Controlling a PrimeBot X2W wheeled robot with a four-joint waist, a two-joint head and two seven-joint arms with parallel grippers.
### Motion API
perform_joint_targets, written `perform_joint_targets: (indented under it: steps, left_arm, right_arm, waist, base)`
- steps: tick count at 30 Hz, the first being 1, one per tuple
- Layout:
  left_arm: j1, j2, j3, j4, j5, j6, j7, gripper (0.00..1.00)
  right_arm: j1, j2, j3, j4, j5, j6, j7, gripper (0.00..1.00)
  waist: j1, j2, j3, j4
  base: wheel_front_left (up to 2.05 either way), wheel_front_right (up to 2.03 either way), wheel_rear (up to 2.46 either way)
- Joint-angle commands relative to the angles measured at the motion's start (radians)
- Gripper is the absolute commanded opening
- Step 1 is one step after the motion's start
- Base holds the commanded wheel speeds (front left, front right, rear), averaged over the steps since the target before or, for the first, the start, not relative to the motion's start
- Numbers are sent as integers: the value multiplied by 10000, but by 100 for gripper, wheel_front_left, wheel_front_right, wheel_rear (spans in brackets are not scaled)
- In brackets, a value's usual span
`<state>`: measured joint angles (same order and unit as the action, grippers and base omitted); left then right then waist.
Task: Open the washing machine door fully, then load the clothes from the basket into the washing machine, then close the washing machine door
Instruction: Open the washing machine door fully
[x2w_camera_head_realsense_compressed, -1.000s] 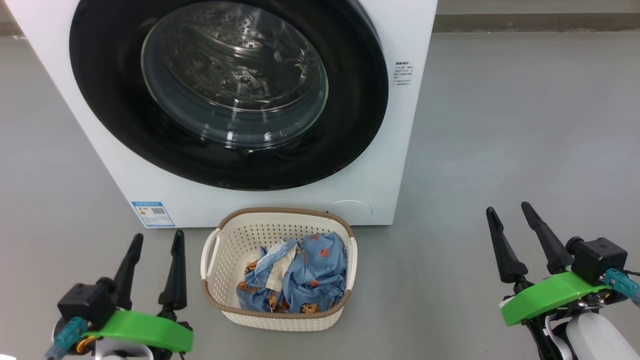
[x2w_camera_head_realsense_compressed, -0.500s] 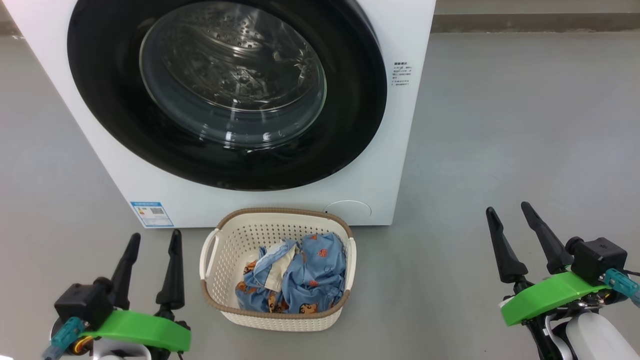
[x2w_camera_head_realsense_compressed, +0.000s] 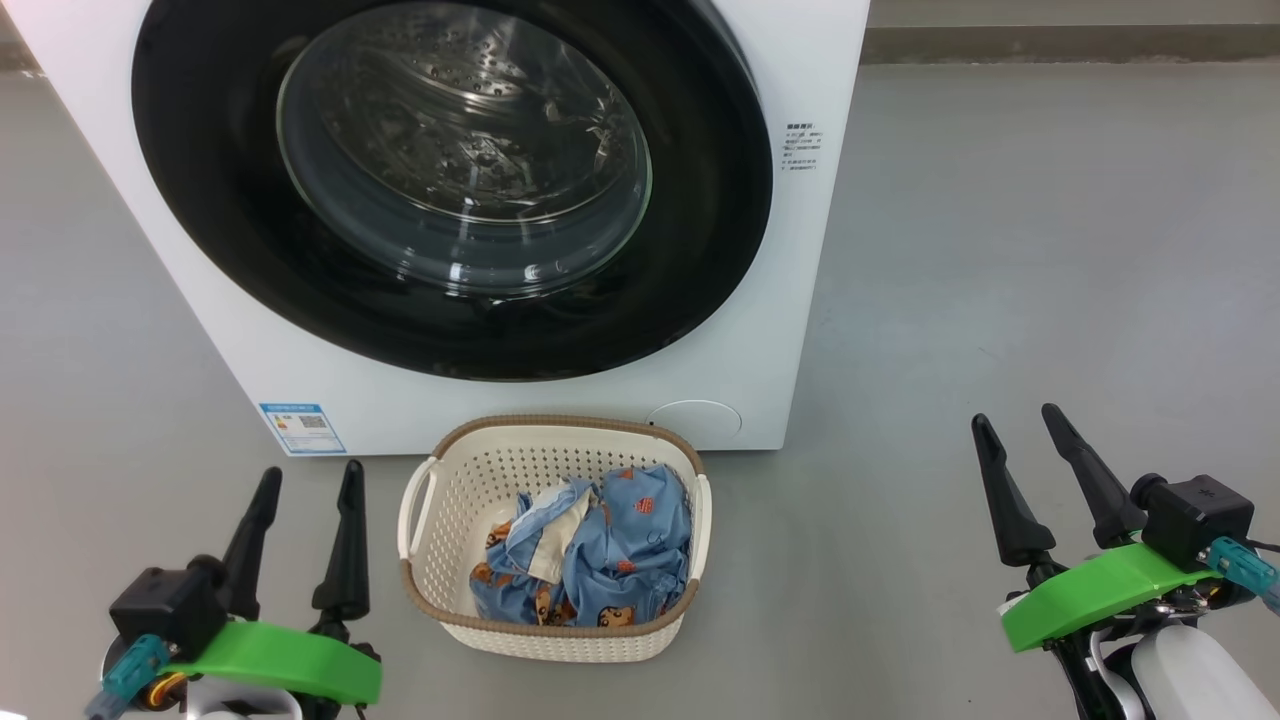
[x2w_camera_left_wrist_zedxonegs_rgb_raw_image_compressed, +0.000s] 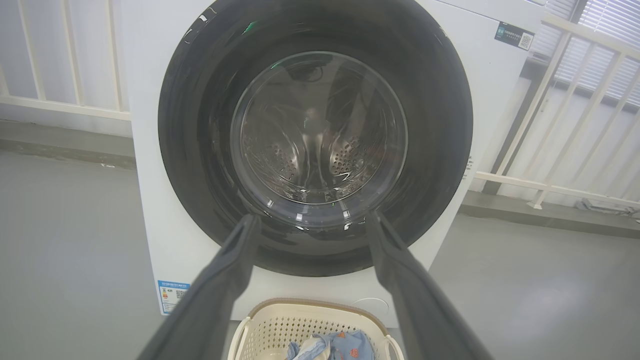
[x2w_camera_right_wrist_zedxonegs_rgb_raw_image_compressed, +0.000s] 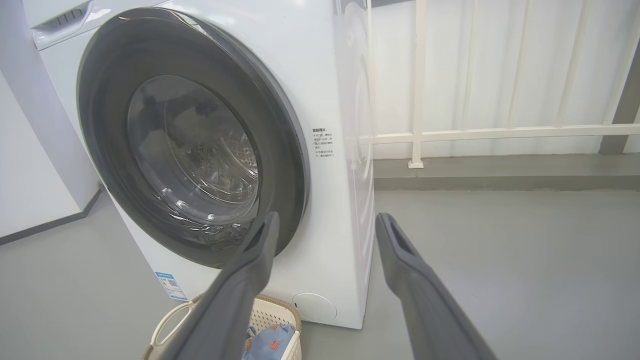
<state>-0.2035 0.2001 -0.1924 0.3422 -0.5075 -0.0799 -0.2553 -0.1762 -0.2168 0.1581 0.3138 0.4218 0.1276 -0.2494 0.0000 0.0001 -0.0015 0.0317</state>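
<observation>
Machine: a big white boxy front-loading washing machine (x2w_camera_head_realsense_compressed: 770, 340) stood on the grey floor (x2w_camera_head_realsense_compressed: 1000, 250) directly ahead of me, with a small blue label (x2w_camera_head_realsense_compressed: 303, 427) at its lower left corner.
Door: the large round glossy black door (x2w_camera_head_realsense_compressed: 710, 230), with its bulging clear glass window (x2w_camera_head_realsense_compressed: 470, 250), was shut and lay flush against the machine front. The perforated steel drum (x2w_camera_left_wrist_zedxonegs_rgb_raw_image_compressed: 345, 155) showed through the glass, and I noted no laundry inside.
Basket: a small cream-white perforated plastic basket (x2w_camera_head_realsense_compressed: 560, 425) with a brown woven-look rim sat on the floor just in front of the machine, below the door and between my two arms.
Clothes: the light blue clothes (x2w_camera_head_realsense_compressed: 620, 550), printed with orange-brown bears and showing a cream lining, all lay bunched in the basket.
Left gripper (x2w_camera_head_realsense_compressed: 311, 468): jaws stood wide apart and held nothing. It hovered just left of the basket, touching neither basket nor machine.
Right gripper (x2w_camera_head_realsense_compressed: 1015, 413): jaws stood apart and were empty. It was well to the right of basket and machine, over bare floor.
Step in hand: by my judgement the first, opening the door, which had not begun.
Next move: one gripper needed to rise to the door's edge, find purchase and swing it fully out. I could make out no handle or hinge side, so that needed settling first.
Risk: the basket sat close under the door, and a low reach might have knocked it.
</observation>
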Motion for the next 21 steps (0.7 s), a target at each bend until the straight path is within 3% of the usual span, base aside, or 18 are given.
perform_joint_targets:
  steps: [1,21]
  left_arm:
    - [-372,170,353,-134,97,-49,-65,100]
    - [-348,153,348,-155,-117,-73,-53,100]
  right_arm:
    - [-352,-83,183,-216,0,31,-124,100]
    - [-435,-110,161,-193,95,31,-124,100]
  waist:
    - [0,-1,-1,0]
    - [0,-1,111,69]
  base:
    - [0,0,0]
    - [0,0,0]
